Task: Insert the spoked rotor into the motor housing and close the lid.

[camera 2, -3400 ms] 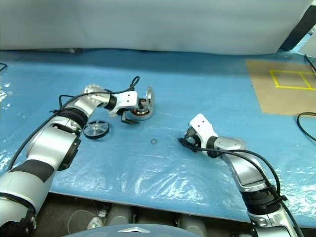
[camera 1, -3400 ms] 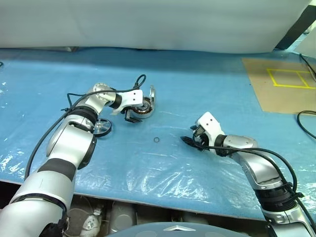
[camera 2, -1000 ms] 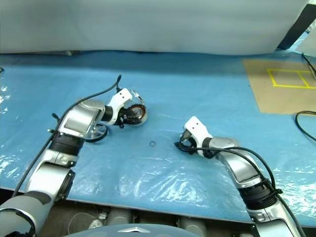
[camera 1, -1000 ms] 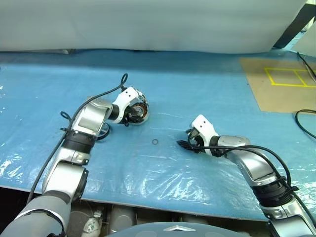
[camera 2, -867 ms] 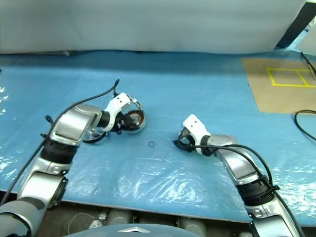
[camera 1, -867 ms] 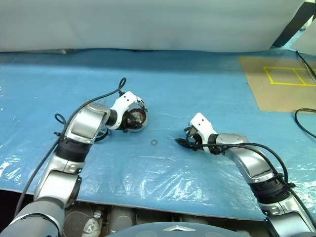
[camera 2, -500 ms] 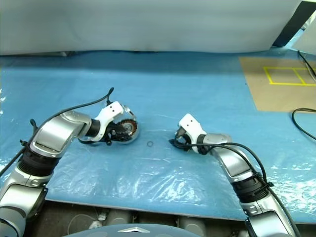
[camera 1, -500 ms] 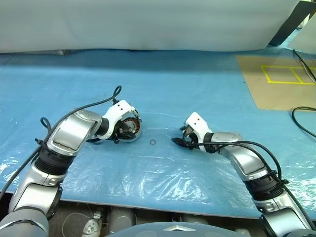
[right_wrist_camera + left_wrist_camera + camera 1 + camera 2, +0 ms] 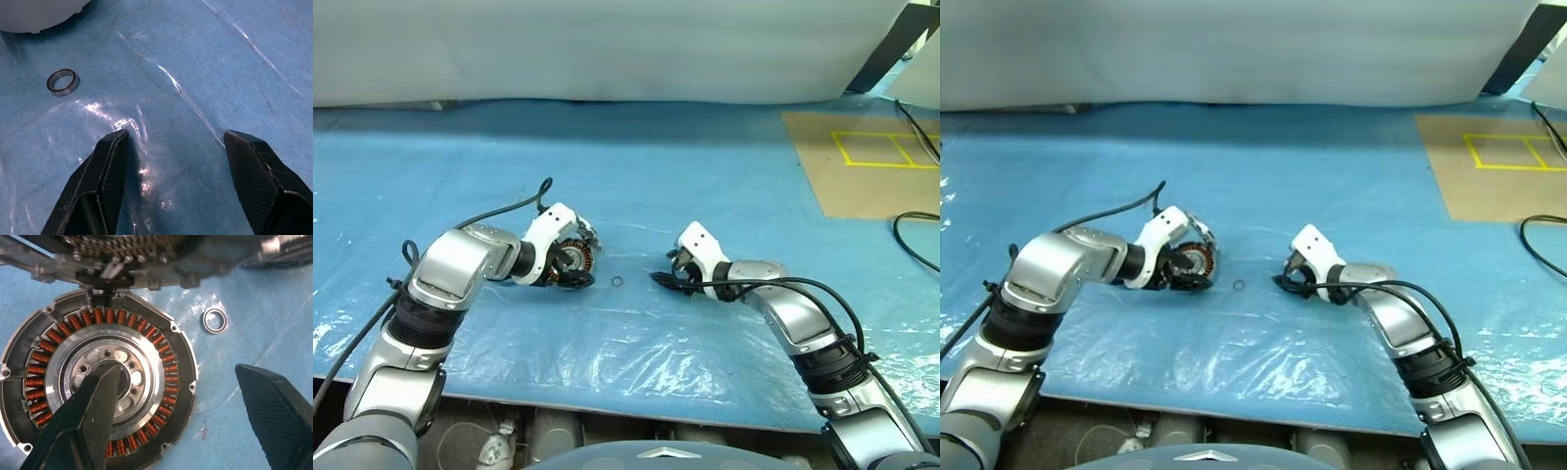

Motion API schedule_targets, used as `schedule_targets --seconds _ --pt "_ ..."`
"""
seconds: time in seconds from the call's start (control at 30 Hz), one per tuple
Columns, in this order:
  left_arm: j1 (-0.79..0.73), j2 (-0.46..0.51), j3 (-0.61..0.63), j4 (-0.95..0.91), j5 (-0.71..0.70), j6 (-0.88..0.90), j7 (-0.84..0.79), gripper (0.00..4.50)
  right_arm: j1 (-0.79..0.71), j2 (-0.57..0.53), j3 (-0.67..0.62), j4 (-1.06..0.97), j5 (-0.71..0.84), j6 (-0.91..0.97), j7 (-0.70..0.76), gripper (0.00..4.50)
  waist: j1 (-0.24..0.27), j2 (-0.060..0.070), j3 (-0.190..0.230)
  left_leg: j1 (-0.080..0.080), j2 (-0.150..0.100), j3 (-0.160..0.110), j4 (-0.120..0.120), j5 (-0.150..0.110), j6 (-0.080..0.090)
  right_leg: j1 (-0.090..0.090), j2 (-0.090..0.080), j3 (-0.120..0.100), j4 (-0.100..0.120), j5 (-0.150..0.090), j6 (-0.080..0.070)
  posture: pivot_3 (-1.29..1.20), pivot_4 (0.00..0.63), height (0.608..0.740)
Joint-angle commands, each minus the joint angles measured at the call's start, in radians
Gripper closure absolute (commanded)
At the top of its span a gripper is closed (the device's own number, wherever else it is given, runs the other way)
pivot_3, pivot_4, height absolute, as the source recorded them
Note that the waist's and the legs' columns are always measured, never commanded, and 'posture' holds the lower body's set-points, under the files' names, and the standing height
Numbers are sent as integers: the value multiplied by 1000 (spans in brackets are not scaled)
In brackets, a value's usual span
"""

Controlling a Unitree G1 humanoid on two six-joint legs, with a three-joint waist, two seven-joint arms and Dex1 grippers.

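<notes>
- Pulled the motor housing [image 9: 161,352] nearer across the blue sheet [image 9: 705,176] since the earlier frames, then let go of it, with the left gripper [image 9: 176,372] now spread wide where it was narrower a second ago.
- Shows, from the left wrist, one black finger over the central hub and the other out over bare sheet past the rim, clamped on nothing.
- Leaves the housing flat on the sheet, face up, with its ring of copper windings uncovered and no wheel seated inside.
- Keeps the lid [image 9: 146,254] swung back at the far rim, ribbed inner face exposed, not yet closed.
- Cannot place the spoked rotor now; possibly hidden behind the left forearm, where it lay earlier, though the head views are too crowded there to tell.
- Holds the right gripper [image 9: 668,278] low over the sheet, fingers apart and empty, just beside a small loose ring [image 9: 62,81].
- Suggests, as a judgement, that the housing is now parked ready to be loaded: fetching the rotor comes next, then seating it over the hub, then folding the lid down.
</notes>
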Motion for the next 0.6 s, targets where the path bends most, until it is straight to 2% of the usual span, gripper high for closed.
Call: schedule_targets --seconds 0.03,0.27,0.4,0.6 --pt "12 -13 25 36 -37 78 48 718 7 1 4 -4 -3 -8 3 1304 0 0 0 0 0 0 0 0 0 0 0 0 0 0 0 0 150 740" --pt "-22 -35 166 41 -161 149 65 718 18 -6 -3 -4 -3 -7 4 1304 -2 -1 0 -2 -2 -1 0 0 0 -2 1 0 0 0 1 0 150 740" --pt "-25 -33 198 57 -179 152 108 718 16 -4 1 8 -6 -14 7 1304 0 -1 1 -3 -2 -1 -1 0 0 -2 1 -1 0 2 4 0 150 740" --pt "-51 -137 285 118 -204 153 232 718 1 2 12 28 -13 -23 10 1304 1 -2 1 -4 -3 -1 1 0 0 -2 1 -1 0 2 3 0 150 740"
